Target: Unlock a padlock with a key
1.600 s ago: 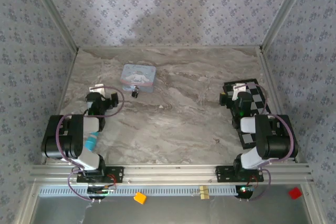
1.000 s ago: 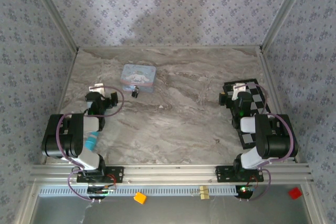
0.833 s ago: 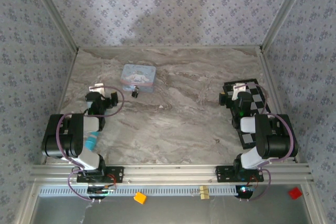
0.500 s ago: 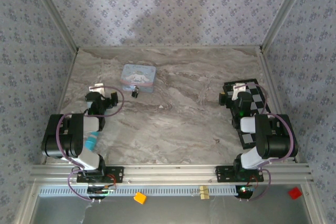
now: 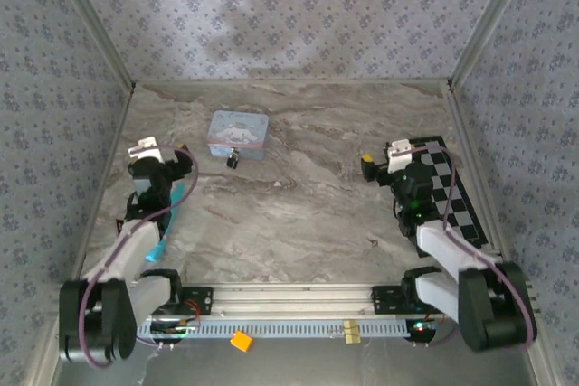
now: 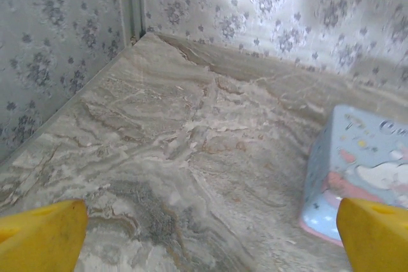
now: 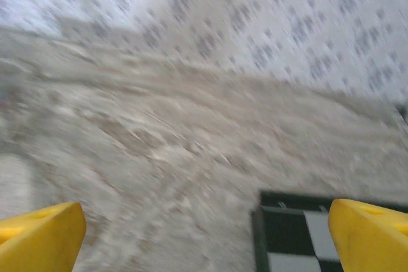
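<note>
Nothing is gripped yet, so this looks like the opening approach: the left claw (image 6: 207, 240) and right claw (image 7: 204, 234) both gape wide and empty. The padlock (image 5: 232, 159) lies toward the far-left corner of the worktop (image 5: 308, 214), just beside the pale blue tin (image 5: 238, 132) (no key can be made out). Next, the nearer left claw likely needs a careful, narrow pinch on that small body.

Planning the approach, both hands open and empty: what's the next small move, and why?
Likely ease the open left hand rightward toward the tiny black squarish padlock: it lies untouched on the marble table at the near edge of the pale blue cartoon-printed tin, closer to this arm.
</note>
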Motion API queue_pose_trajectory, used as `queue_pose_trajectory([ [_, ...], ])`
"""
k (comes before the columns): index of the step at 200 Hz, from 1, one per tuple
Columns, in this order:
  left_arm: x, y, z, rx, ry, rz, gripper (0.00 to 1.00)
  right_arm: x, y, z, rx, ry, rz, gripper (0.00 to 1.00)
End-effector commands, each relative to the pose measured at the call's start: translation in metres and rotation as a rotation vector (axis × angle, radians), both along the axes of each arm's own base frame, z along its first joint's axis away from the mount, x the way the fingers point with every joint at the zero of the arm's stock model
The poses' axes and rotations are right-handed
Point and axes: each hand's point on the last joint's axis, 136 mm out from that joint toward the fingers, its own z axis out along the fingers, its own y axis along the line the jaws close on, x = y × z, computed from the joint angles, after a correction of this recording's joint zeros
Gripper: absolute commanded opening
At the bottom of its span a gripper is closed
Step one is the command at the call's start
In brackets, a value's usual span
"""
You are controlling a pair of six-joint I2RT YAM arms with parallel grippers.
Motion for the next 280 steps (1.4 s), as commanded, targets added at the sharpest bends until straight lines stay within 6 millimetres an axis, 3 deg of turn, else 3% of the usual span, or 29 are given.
queue_pose_trajectory([
  [1, -0.025, 0.002, 0.003, -0.169, 0.047, 0.079, 1.00, -0.019, 0.024, 0.023, 0.067, 0.046, 0.079, 0.99],
  [14, -0.038, -0.001, 0.016, -0.255, 0.032, 0.088, 1.00, -0.029, 0.028, 0.045, 0.177, 0.056, 0.075, 0.99],
  [28, -0.051, -0.004, 0.022, -0.350, 0.033, 0.105, 1.00, -0.038, 0.019, 0.052, 0.330, 0.139, -0.008, 0.99],
  [39, -0.060, -0.007, 0.022, -0.411, 0.043, 0.110, 1.00, -0.046, 0.008, 0.048, 0.453, 0.238, -0.099, 0.99],
  [60, -0.076, -0.010, 0.005, -0.497, 0.094, 0.139, 1.00, -0.062, 0.005, 0.034, 0.601, 0.390, -0.134, 0.99],
  [83, -0.076, -0.037, -0.004, -0.554, 0.089, -0.021, 1.00, -0.070, 0.012, 0.024, 0.669, 0.477, -0.063, 0.99],
  [121, -0.072, -0.092, -0.012, -0.569, 0.123, -0.306, 1.00, -0.099, 0.016, -0.012, 0.564, 0.686, -0.159, 0.99],
  [144, -0.079, -0.128, -0.017, -0.449, 0.184, -0.430, 1.00, -0.126, 0.016, -0.032, 0.439, 0.781, -0.222, 0.98],
  [178, -0.089, -0.169, -0.028, -0.288, 0.211, -0.582, 1.00, -0.157, 0.010, -0.061, 0.400, 0.888, -0.355, 0.92],
  [229, -0.094, -0.207, -0.035, -0.181, 0.196, -0.782, 1.00, -0.186, 0.016, -0.106, 0.339, 1.024, -0.460, 0.86],
  [280, -0.098, -0.209, -0.034, -0.141, 0.192, -0.811, 1.00, -0.193, 0.016, -0.134, 0.327, 1.089, -0.540, 0.72],
])
